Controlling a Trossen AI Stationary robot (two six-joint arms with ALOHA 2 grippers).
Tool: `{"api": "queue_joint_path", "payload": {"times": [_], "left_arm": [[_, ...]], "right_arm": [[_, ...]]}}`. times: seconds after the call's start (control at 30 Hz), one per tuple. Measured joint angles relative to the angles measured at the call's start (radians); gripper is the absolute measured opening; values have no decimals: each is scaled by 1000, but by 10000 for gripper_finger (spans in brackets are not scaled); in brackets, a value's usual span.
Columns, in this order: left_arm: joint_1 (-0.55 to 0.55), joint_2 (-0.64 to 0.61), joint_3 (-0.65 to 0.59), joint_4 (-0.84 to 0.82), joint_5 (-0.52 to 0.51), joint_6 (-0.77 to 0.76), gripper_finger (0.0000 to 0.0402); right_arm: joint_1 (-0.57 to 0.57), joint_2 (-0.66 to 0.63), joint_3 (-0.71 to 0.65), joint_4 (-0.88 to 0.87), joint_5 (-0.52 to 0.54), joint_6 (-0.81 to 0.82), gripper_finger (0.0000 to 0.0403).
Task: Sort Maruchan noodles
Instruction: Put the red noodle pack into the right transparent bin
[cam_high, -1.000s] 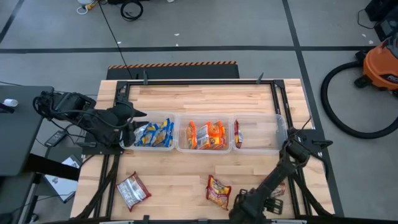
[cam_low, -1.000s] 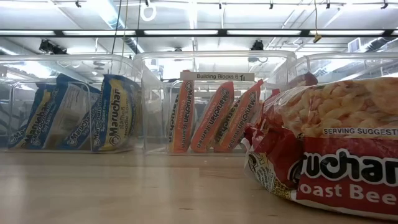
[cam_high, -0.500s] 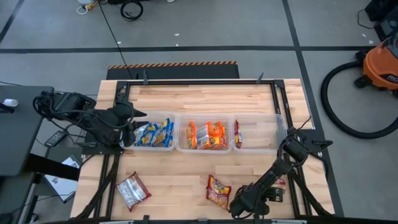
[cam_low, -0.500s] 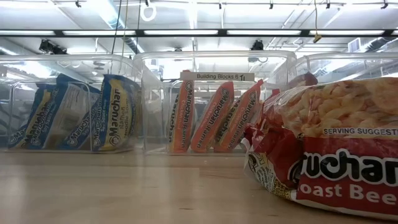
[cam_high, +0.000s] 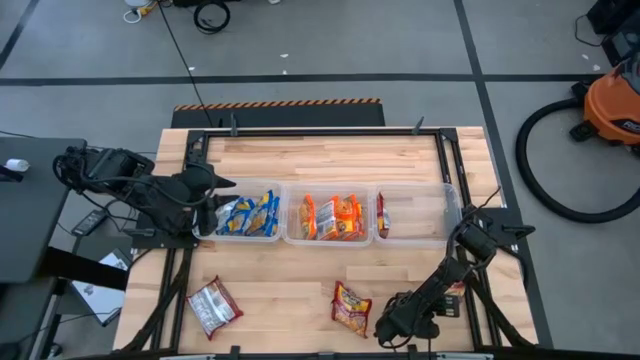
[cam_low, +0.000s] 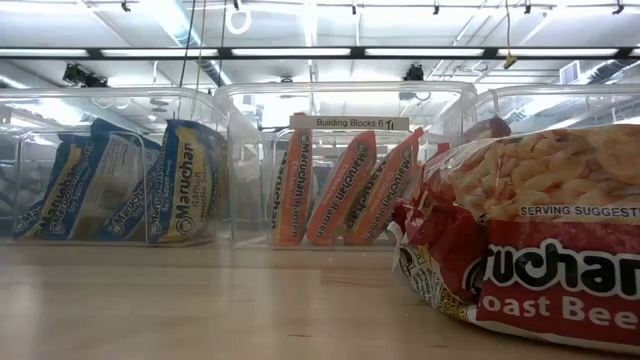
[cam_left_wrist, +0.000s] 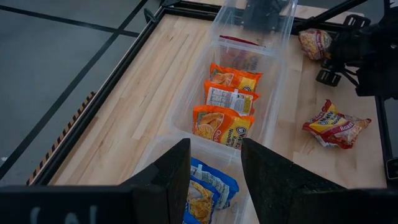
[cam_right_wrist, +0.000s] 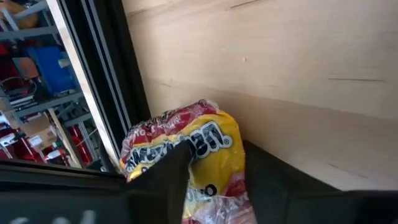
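Maruchan noodles (cam_high: 333, 217) come in small flat packets, and one red packet (cam_right_wrist: 186, 140) lies on the wooden table (cam_high: 330, 160) by its near edge, right in front of the right gripper (cam_right_wrist: 214, 163). The gripper's two fingers are apart, with the packet showing in the gap between them. They do not look closed on it. I think a packet like this is very light. Its plastic skin is crinkly and slippery, and the dry noodle block inside can snap if it is squeezed hard. A good place to hold it is across the flat middle, with a soft pinch. The thin end flaps could slide out. A second red packet (cam_high: 213, 306) lies farther along the near edge. A third (cam_high: 455, 291) lies in the open on the left side of the table. That makes three loose red ones. Behind them stand three clear bins in a row. The right bin (cam_high: 430, 238) holds one red packet (cam_high: 381, 215). The middle bin (cam_high: 288, 215) holds three orange ones. The left bin (cam_high: 240, 236) holds blue ones (cam_high: 248, 213), three or four, too close together to count for sure. The left gripper (cam_left_wrist: 214, 165) hangs over the blue bin, fingers apart, holding nothing.
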Motion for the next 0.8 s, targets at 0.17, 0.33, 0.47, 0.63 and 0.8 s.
{"api": "queue_joint_path", "payload": {"times": [0.17, 0.33, 0.47, 0.63, 0.8], "left_arm": [[0, 0, 0, 0, 0, 0, 148], [0, 0, 0, 0, 0, 0, 148], [0, 0, 0, 0, 0, 0, 148], [0, 0, 0, 0, 0, 0, 148], [0, 0, 0, 0, 0, 0, 148]], "right_arm": [[12, 0, 0, 4, 2, -7, 86], [17, 0, 33, -21, 12, 1, 34], [16, 1, 97, -78, 40, 5, 21], [9, 1, 229, -154, 109, 51, 23], [-1, -30, 378, -154, 129, 137, 20]]}}
